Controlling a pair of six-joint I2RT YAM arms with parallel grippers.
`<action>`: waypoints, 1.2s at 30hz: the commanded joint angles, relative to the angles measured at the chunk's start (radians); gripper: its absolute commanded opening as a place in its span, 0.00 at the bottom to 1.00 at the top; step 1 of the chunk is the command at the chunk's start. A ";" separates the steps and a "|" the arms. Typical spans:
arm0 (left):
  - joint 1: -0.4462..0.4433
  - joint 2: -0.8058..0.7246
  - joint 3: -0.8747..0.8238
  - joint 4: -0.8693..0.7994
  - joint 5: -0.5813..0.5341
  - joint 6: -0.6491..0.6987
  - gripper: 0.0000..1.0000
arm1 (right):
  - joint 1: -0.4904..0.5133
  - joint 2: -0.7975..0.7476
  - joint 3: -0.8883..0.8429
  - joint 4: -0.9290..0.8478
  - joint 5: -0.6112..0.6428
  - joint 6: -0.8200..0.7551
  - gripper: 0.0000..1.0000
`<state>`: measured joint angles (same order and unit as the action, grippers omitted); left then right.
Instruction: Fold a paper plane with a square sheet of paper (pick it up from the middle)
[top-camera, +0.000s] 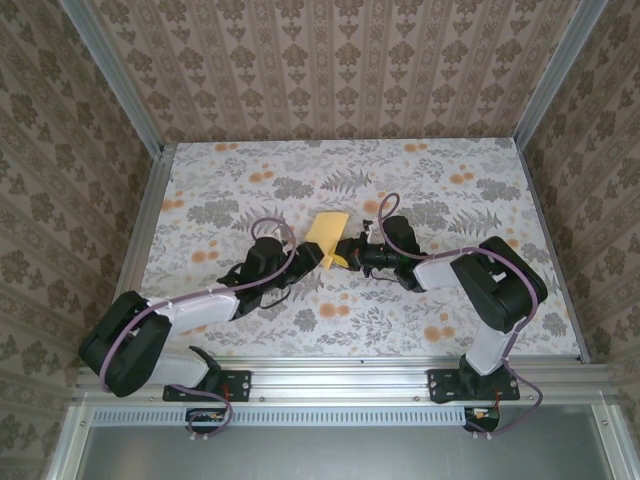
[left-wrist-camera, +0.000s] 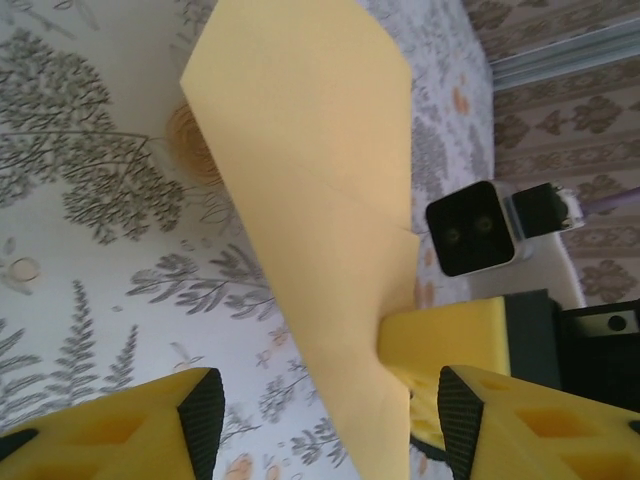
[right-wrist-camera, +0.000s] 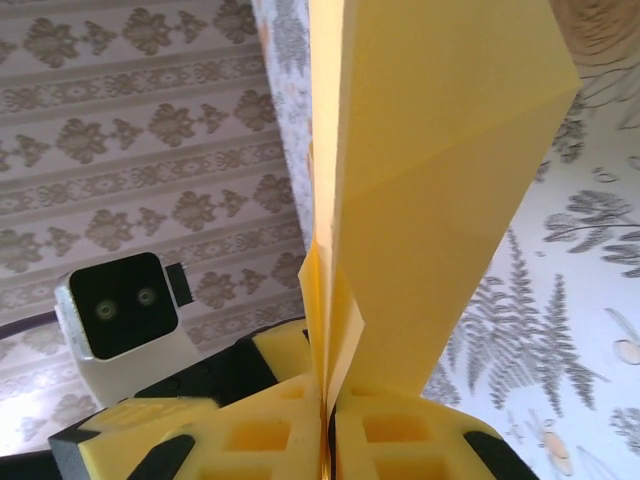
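Observation:
The yellow sheet of paper (top-camera: 328, 238) is folded into several creased layers and held off the table between the two arms. My right gripper (right-wrist-camera: 328, 400) is shut on its lower folded edge, and the layers (right-wrist-camera: 440, 150) fan upward from the pinch. My left gripper (left-wrist-camera: 330, 410) is open, with its black-padded fingertips (left-wrist-camera: 200, 415) on either side of the paper (left-wrist-camera: 320, 200) and a gap on both sides. A yellow finger of the right gripper (left-wrist-camera: 450, 330) presses the paper from behind. From above, the left gripper (top-camera: 305, 262) and the right gripper (top-camera: 348, 252) meet under the paper.
The floral tabletop (top-camera: 420, 180) spreads around both arms, with patterned walls and an aluminium frame (top-camera: 148, 210) at its edges. The right wrist camera (left-wrist-camera: 470, 228) sits close behind the paper. The left wrist camera (right-wrist-camera: 120, 305) faces the right one.

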<state>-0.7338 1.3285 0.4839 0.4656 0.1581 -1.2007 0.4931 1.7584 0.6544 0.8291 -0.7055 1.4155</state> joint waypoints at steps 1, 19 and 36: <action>-0.016 0.004 0.013 0.085 -0.037 -0.075 0.60 | -0.002 0.003 -0.019 0.149 -0.034 0.098 0.11; -0.039 0.053 0.019 0.167 -0.124 -0.099 0.12 | -0.001 0.006 -0.048 0.181 -0.046 0.127 0.14; -0.036 0.111 -0.051 0.057 -0.064 0.106 0.05 | -0.090 -0.262 0.036 -0.757 0.197 -0.546 0.38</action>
<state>-0.7670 1.4326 0.4664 0.5632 0.0826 -1.1622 0.4011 1.5364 0.6312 0.3393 -0.5945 1.0771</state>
